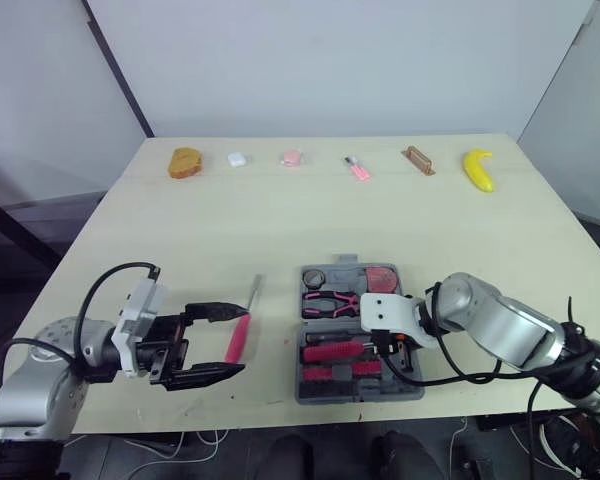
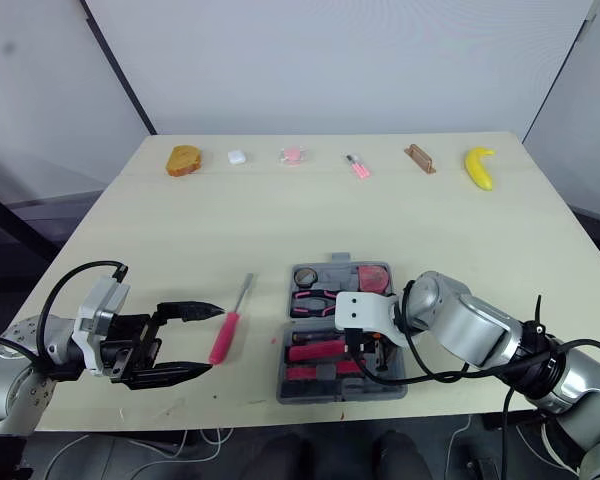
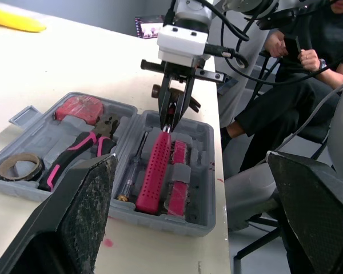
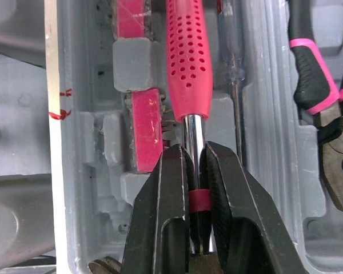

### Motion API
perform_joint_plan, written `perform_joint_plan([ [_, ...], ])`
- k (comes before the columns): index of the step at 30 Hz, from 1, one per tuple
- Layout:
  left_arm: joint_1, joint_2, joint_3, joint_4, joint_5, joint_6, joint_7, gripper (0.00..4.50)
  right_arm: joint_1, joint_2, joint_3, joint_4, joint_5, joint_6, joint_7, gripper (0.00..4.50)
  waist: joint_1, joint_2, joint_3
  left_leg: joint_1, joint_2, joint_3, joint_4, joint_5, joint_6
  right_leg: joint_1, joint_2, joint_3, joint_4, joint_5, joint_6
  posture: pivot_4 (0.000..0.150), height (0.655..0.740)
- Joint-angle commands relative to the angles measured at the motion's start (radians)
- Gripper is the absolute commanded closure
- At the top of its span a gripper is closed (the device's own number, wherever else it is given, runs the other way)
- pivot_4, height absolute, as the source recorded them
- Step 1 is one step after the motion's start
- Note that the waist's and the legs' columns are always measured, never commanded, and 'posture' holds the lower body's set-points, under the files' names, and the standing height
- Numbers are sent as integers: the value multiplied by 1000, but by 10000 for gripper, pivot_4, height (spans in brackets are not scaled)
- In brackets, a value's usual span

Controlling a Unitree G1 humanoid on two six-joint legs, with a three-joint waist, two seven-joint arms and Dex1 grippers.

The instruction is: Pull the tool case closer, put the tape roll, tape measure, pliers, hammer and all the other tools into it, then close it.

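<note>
**Case** (image 1: 305,392): grey, open, lid flat. It sits close to the near edge of the table (image 1: 180,230).

**Hammer** (image 4: 188,63): in the near half of the case. The long axis runs along the table's near edge, with the pink perforated grip pointing to the case's left side. The steel shaft leads right.

**Right gripper** (image 4: 195,154): over the right part of the case's near half. Its jaws are pinched on the hammer's shaft just past the grip.

**Thin screwdriver** (image 4: 231,57): in the case, parallel to the hammer and just beside it.

**Left gripper** (image 1: 240,341): left of the case, near the table edge, with its jaws spread wide.

**Pink screwdriver** (image 1: 242,325): on the table just left of the case. In the head views its handle appears between the left fingers, and its blade points away from the robot. It does not touch the fingers.

**Pliers** (image 1: 330,300): in the far half of the case, lying left to right.

**Tape roll** (image 1: 313,277): in the far left corner of the case.

**Tape measure** (image 1: 380,275): red, in the far right corner of the case.

**Room:** bare table lies beyond the case and on both sides of it.

**Far row:** small items well beyond the case, ending in a banana (image 1: 478,170) at the right.

**Person** (image 3: 297,85): seated off the case's right side.
</note>
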Motion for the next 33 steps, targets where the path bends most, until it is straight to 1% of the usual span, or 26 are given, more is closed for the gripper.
perform_joint_plan([
  [1,4,0,1,7,4,-36,-33,0,5,20,8,11,-32,-27,2,44090,0,0,0,0,0,0,0,0,0,0,0,0,0,0,0,1500,7400],
  [9,40,-12,1,26,6,-85,-39,0,13,54,5,55,-63,-56,26,44090,-3,0,0,0,0,0,0,0,0,-1,0,0,0,0,0,1500,7400],
  [12,53,-16,2,33,5,-102,-40,0,24,73,-11,76,-51,-61,36,44090,-3,0,0,0,0,0,0,0,0,-1,0,0,0,0,0,1500,7400],
  [13,57,-17,2,36,4,-108,-40,0,30,79,-18,82,-43,-57,42,39957,-3,0,0,0,0,0,0,0,0,-1,0,0,0,0,0,1500,7400],
  [14,60,-18,2,39,4,-113,-41,0,33,82,-20,91,-46,-63,44,34869,-3,0,0,0,0,0,0,0,0,-1,0,0,0,0,0,1500,7400],
  [17,69,-22,2,48,4,-126,-44,0,41,83,-41,109,-75,-124,31,22630,-2,0,0,0,0,0,0,0,0,-1,0,0,0,0,0,1500,7400],
  [19,76,-26,2,53,4,-135,-45,0,67,78,-105,113,-48,-177,28,22630,3,0,0,0,0,0,0,0,0,0,0,0,0,0,0,1500,7400],
  [23,84,-35,-4,62,3,-149,-44,0,169,75,-261,107,29,-312,41,22630,6,0,0,-1,0,0,0,0,0,0,-1,0,-1,0,0,1500,7400],
  [25,84,-39,-7,71,4,-154,-46,0,252,118,-360,108,102,-416,37,22630,6,0,0,-1,-1,0,0,0,0,0,-1,-1,-1,0,0,1500,7400],
  [27,82,-43,-11,80,6,-159,-48,0,317,163,-433,114,190,-435,57,22630,5,-1,0,0,0,0,0,0,0,1,-1,-1,-1,0,0,1500,7400],
  [28,80,-46,-15,85,7,-162,-49,0,340,171,-447,127,214,-437,82,22630,3,-1,0,0,0,0,0,0,0,1,0,-1,0,0,0,1500,7400],
  [31,73,-51,-25,99,8,-169,-53,0,406,201,-459,197,215,-522,100,30243,4,-1,0,0,0,0,0,0,0,1,0,0,0,0,0,1500,7400],
  [32,70,-54,-29,102,8,-170,-53,0,422,215,-459,228,203,-562,94,35494,4,-1,0,1,0,0,0,0,0,1,0,0,0,0,0,1500,7400],
  [33,69,-54,-30,105,8,-171,-55,0,430,224,-459,247,194,-587,91,38617,4,-1,0,1,0,0,0,0,0,1,0,0,0,0,0,1500,7400],
])
